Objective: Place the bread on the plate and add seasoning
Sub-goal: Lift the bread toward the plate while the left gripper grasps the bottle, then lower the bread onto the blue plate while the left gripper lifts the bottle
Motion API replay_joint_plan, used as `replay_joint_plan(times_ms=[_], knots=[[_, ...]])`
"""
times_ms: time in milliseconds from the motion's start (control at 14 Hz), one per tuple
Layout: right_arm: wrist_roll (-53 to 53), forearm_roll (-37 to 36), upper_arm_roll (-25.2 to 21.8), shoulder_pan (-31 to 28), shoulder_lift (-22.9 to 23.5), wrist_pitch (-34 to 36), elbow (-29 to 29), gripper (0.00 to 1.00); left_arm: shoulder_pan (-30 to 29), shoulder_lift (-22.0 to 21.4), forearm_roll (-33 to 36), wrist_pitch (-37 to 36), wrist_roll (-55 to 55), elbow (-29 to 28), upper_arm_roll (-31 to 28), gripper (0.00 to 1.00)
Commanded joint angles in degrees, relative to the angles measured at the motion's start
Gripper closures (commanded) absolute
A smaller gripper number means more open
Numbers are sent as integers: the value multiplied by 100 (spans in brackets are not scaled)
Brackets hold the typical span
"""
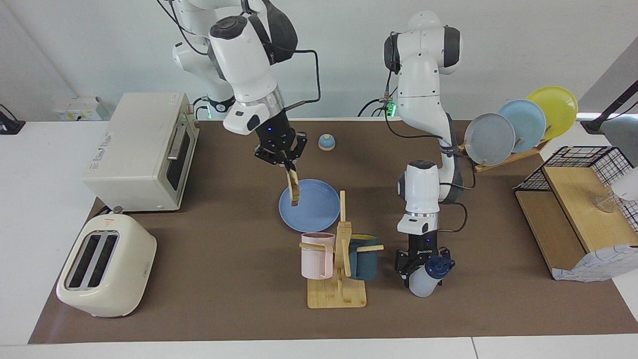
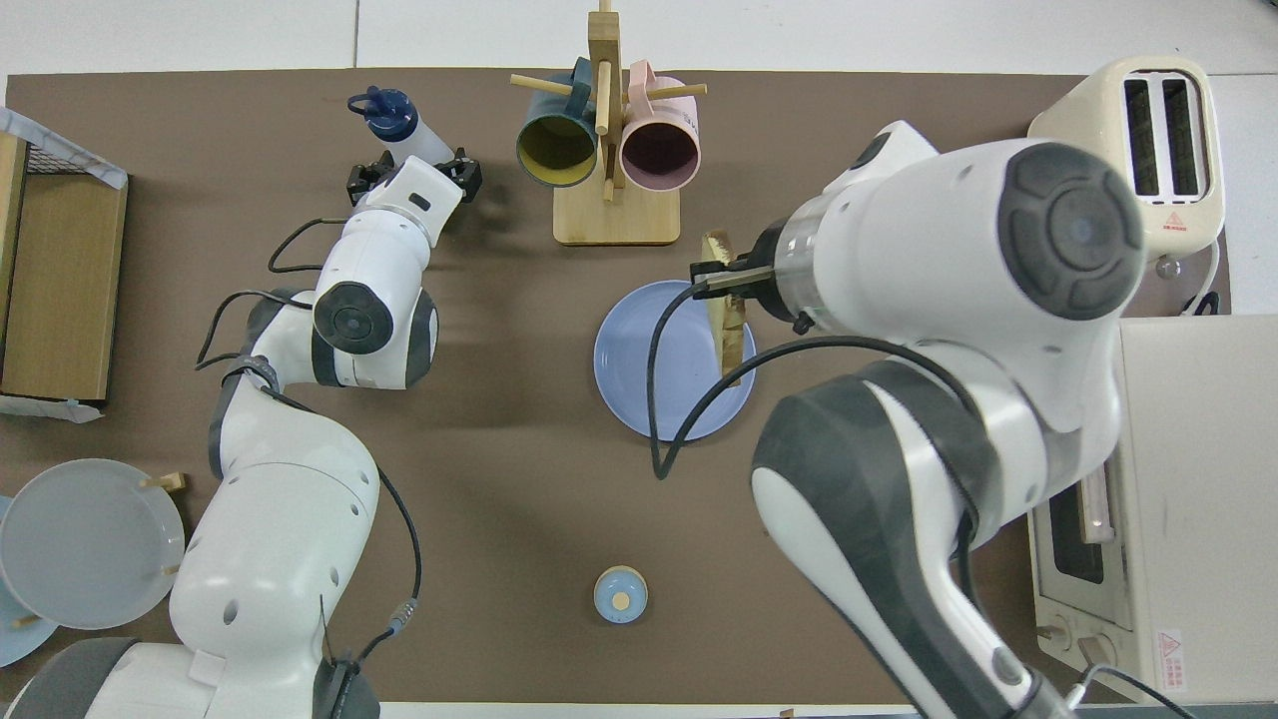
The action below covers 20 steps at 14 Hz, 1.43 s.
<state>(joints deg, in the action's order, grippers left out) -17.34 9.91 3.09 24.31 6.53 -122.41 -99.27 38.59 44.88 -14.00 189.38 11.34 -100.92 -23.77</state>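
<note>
the right gripper (image 1: 285, 160) pinches the bread (image 1: 294, 190) by its top edge, fingertips closed on the slice, and holds it on edge in the air over the plate (image 1: 319, 212), above the rim toward the right arm's end of the table. the left gripper (image 1: 417, 267) is down beside the mug rack (image 1: 339, 279), farther from the robots than the plate, its jaws spread wide around the seasoning (image 1: 424, 280), which leans with its dark cap uppermost; whether they press on it cannot be told

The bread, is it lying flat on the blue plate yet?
No, the bread hangs on edge from the right gripper over the plate, not lying flat on it.
</note>
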Motion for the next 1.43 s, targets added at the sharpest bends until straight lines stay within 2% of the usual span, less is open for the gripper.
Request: replay_joint_plan(times_ms=[0, 501, 573, 716, 788, 859, 1146, 1361], knots=[[-305, 81, -28, 258, -196, -773, -767, 100, 8, 56, -120, 73, 9, 116, -31, 0], [-332, 81, -28, 399, -187, -1636, -1629, 100, 8, -85, -120, -50, -35, 63, -40, 0], [-323, 81, -28, 408, -222, -1733, -1761, 100, 17, -94, -120, -120, -53, 55, -40, 11], [-323, 82, -28, 399, -283, -1839, -1972, 100, 26, -102, -103, -208, -53, 46, -49, 71], [-323, 90, -28, 391, -319, -1892, -2095, 100, 26, -137, -103, -235, -62, -6, -49, 89], [-314, 90, -28, 391, -354, -2005, -2218, 100, 17, -268, -103, -270, -62, -77, -40, 100], [-226, 90, -28, 303, -442, -2209, -2465, 100, -1, -366, -111, -358, -9, -130, -31, 100], [-226, 90, -28, 180, -486, -2226, -2597, 100, -36, -743, -129, -822, -26, -148, -49, 100]])
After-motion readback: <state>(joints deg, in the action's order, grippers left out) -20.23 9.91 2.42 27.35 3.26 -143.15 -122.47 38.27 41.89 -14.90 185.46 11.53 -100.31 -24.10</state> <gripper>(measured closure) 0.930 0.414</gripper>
